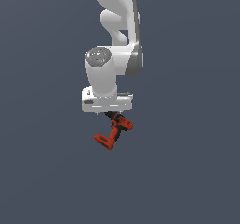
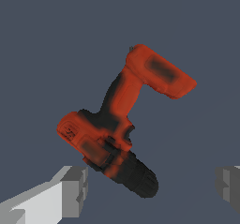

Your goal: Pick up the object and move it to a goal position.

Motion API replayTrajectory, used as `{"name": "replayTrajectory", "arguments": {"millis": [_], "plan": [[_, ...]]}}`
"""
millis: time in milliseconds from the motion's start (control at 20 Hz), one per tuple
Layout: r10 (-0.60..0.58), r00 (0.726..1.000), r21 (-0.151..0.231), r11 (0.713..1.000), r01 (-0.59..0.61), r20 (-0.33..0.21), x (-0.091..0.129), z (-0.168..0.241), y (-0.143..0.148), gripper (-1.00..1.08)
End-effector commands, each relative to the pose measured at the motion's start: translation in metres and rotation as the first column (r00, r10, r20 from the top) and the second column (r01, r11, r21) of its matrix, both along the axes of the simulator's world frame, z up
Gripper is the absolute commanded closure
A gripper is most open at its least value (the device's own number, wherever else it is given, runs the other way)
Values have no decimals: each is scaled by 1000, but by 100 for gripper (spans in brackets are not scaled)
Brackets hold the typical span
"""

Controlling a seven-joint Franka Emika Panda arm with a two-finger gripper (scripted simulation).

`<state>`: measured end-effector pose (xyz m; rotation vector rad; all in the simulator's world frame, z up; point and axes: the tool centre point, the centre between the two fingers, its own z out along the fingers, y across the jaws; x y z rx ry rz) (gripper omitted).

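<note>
The exterior view is looking at the arm (image 1: pixel 117 45) from well back, taking in its white links, the gripper (image 1: pixel 108 111) and the drill (image 1: pixel 114 131) against a plain dark grey ground. The wrist view is looking out along the gripper from close in, so the drill (image 2: pixel 123 120) is filling much of its picture between the two grey fingertips (image 2: pixel 75 190). Both views are sharing the drill and the gripper's tips.

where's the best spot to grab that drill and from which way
Grip the drill across its narrow handle, coming from above. The handle is the slimmest part between the blocky base and the motor body. The pincer looks open, wide enough.
</note>
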<state>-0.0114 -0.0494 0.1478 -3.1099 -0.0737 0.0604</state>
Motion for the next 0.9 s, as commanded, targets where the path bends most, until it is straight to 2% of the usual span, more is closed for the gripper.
{"name": "replayTrajectory", "arguments": {"millis": [0,400,850], "plan": [[29,1000,21,999,-29,-8,-3,-6,-2,-100],[145,989,113,983,-142,-21,-16,-28,-8,-100],[272,962,224,938,-266,5,-30,-51,-12,-100]]}}
